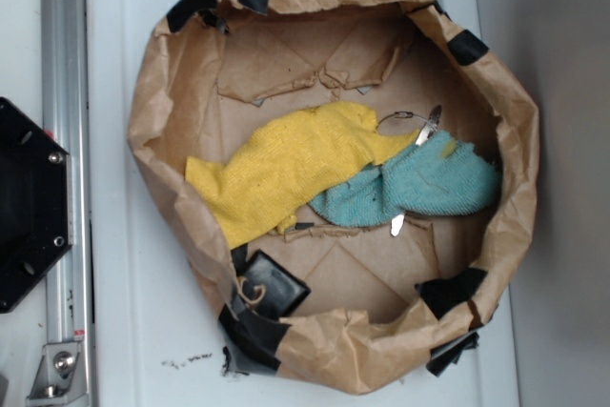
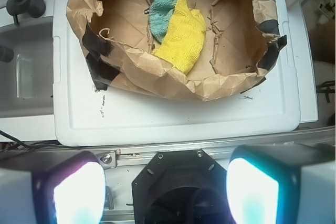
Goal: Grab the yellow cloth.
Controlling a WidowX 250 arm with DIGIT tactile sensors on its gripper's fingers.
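Note:
The yellow cloth [image 1: 286, 164] lies crumpled on the floor of a wide brown paper bag [image 1: 152, 140], its right end under the edge of a teal rag [image 1: 419, 183]. In the wrist view the yellow cloth [image 2: 184, 38] is far ahead, inside the bag [image 2: 173, 85], beside the teal rag [image 2: 163, 3]. My gripper [image 2: 165, 192] is open, its two pale pads [image 2: 79, 192] wide apart with nothing between them. It hangs over the black robot base [image 2: 181, 187], well short of the bag. The exterior view does not show the gripper.
The bag sits on a white plastic lid [image 1: 114, 235]. Inside it are a black square object [image 1: 272, 283] with string and metal clips [image 1: 424, 126]. An aluminium rail [image 1: 67, 92] and the black base [image 1: 29, 207] run along the left. A grey sink is beside the lid.

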